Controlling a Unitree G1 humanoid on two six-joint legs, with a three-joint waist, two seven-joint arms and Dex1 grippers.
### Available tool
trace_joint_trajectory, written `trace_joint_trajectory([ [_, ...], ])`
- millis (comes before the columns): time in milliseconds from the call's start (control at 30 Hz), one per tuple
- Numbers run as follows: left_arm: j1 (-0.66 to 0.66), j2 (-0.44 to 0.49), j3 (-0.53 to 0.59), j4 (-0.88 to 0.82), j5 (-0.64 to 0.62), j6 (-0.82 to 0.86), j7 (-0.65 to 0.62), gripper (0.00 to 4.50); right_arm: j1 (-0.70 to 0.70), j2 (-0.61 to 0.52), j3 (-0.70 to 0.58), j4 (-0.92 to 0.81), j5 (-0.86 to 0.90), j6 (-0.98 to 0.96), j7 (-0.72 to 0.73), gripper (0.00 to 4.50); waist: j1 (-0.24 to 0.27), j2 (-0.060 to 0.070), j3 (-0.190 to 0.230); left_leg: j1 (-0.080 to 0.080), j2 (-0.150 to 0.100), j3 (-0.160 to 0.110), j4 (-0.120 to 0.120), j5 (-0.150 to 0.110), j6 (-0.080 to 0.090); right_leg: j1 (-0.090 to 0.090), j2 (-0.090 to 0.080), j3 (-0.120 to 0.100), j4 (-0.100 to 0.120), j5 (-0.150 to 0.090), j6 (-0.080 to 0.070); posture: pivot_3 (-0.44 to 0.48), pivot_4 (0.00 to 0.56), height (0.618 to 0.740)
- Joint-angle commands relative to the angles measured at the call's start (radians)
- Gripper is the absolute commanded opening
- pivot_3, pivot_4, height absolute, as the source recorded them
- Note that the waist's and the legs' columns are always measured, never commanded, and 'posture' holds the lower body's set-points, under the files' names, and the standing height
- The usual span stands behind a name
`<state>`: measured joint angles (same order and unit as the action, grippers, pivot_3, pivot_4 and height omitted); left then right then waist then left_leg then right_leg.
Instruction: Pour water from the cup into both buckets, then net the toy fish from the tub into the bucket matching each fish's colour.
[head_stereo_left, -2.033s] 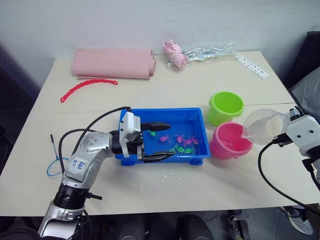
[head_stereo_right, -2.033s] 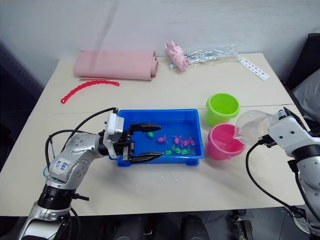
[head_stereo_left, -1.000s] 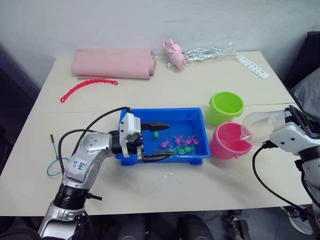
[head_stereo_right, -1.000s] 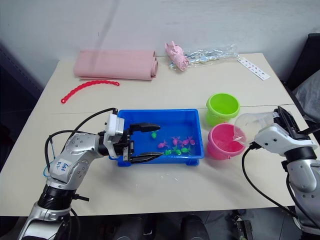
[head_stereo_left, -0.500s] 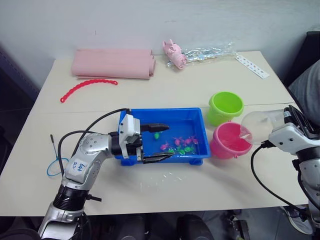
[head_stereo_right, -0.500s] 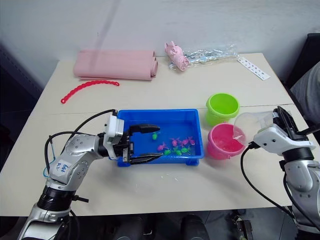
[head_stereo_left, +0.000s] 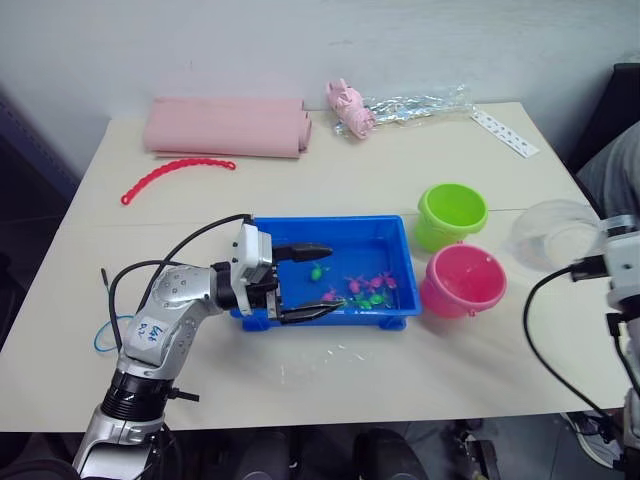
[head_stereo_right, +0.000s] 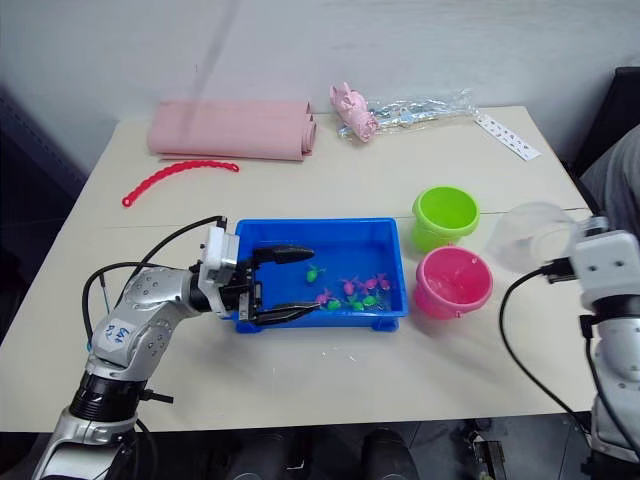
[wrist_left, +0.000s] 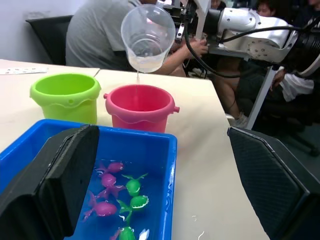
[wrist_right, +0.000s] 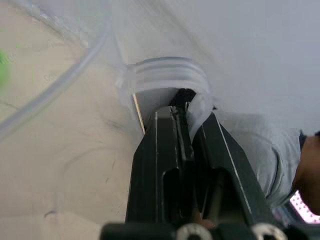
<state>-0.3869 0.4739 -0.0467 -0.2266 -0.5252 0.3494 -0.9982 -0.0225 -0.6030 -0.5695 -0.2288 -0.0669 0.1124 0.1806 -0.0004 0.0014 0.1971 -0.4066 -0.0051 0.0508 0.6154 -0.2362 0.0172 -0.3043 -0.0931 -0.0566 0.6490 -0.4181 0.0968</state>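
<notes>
The right pincer (wrist_right: 184, 120) is clamped on the cup's (head_stereo_right: 535, 233) handle, right of the pink bucket (head_stereo_right: 454, 282). The left pincer (head_stereo_right: 290, 283) gapes wide, empty, over the tub (head_stereo_right: 385, 315), fish (head_stereo_right: 350, 291) inside.

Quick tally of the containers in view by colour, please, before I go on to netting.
Lime green bucket: 1
Pink bucket: 1
Blue tub: 1
Clear cup, held in the right gripper: 1
Total: 4
</notes>
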Motion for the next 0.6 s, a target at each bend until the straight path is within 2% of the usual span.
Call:
trace_joint_trajectory([
  [33,-0.024,0.005,0.036,-0.026,-0.044,0.017,0.007,4.50,-0.075,-0.026,-0.067,-0.008,0.123,0.150,0.029,0.05,0.000,0.000,0.000,0.000,0.000,0.000,0.000,0.000,0.000,0.000,0.000,0.000,0.000,0.000,0.000,0.000,0.150,0.740],
  [233,-0.082,-0.021,0.064,0.007,-0.056,0.029,0.046,4.50,-0.246,-0.064,-0.063,0.043,0.270,0.344,0.074,0.05,-0.002,0.000,0.000,0.000,0.000,0.000,0.001,0.000,0.000,0.000,0.000,0.000,0.004,0.000,0.000,0.000,0.150,0.740],
  [433,-0.134,-0.039,0.071,0.052,-0.042,0.021,0.070,4.50,-0.409,-0.133,0.024,0.174,0.273,0.498,0.065,0.05,0.001,0.000,0.000,0.000,0.000,0.000,0.001,0.000,0.000,0.000,0.000,0.000,0.004,0.000,0.000,0.000,0.150,0.740],
  [500,-0.144,-0.045,0.076,0.064,-0.052,0.015,0.068,4.50,-0.441,-0.160,0.062,0.226,0.244,0.480,0.067,0.05,0.000,0.000,0.000,-0.001,0.000,0.000,0.002,0.000,0.001,0.000,0.000,-0.001,0.004,0.000,0.000,0.000,0.150,0.740],
  [600,-0.166,-0.044,0.068,0.092,-0.026,-0.001,0.072,4.50,-0.495,-0.214,0.171,0.336,0.163,0.354,0.092,0.05,-0.001,0.000,0.000,-0.002,0.000,0.000,0.002,0.000,0.001,-0.001,0.000,-0.001,0.004,0.000,0.000,0.000,0.150,0.740],
])
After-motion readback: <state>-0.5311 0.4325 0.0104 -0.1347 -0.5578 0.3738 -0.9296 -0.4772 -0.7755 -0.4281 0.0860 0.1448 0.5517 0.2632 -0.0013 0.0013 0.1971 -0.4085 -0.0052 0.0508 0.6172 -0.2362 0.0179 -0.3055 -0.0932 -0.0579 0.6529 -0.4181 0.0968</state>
